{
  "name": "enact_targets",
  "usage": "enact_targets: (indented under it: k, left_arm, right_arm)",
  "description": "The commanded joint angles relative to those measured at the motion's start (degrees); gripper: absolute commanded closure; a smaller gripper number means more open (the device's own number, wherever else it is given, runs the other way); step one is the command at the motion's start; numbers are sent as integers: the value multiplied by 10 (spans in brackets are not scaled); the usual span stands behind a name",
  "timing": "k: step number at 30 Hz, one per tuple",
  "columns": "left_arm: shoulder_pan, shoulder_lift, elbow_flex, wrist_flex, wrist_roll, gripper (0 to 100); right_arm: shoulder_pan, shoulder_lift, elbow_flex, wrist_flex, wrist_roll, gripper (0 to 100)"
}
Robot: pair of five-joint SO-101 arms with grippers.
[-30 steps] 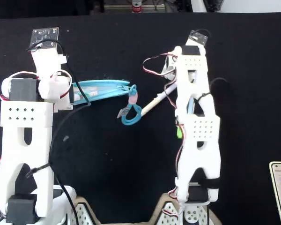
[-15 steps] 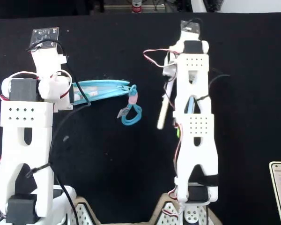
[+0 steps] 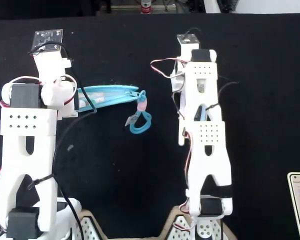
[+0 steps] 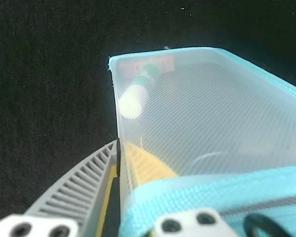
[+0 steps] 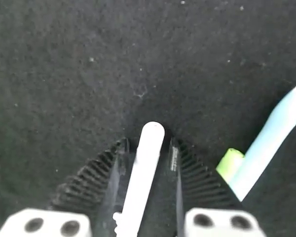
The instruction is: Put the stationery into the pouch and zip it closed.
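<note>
On open black table (image 3: 270, 100), R end effector's part-open fingers straddle white pen (image 5: 144, 168); L end effector (image 4: 119, 163) clamps pouch (image 4: 202, 113) edge

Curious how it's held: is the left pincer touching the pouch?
Touching. The left wrist view shows the left pincer pinching the pouch wall between its fingers.

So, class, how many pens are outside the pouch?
2. A white pen is between the right tool's part-open fingers; a light blue pen lies on the table beside it. The green piece against it may be another, partly hidden.
</note>
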Motion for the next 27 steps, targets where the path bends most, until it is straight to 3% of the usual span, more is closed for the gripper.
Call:
enact_targets:
  k: [1,6,13,27]
  left_arm:
    - [-10,6,18,6,4,970]
    - [-10,6,18,6,4,970]
    - [-10,6,18,7,4,970]
    - [-10,6,18,7,4,970]
  right_arm:
    - [-3,-15,2,18,22,874]
    - [0,-17,-4,18,38,995]
    - [-4,-87,38,20,34,988]
    - [-59,-476,472,15,39,988]
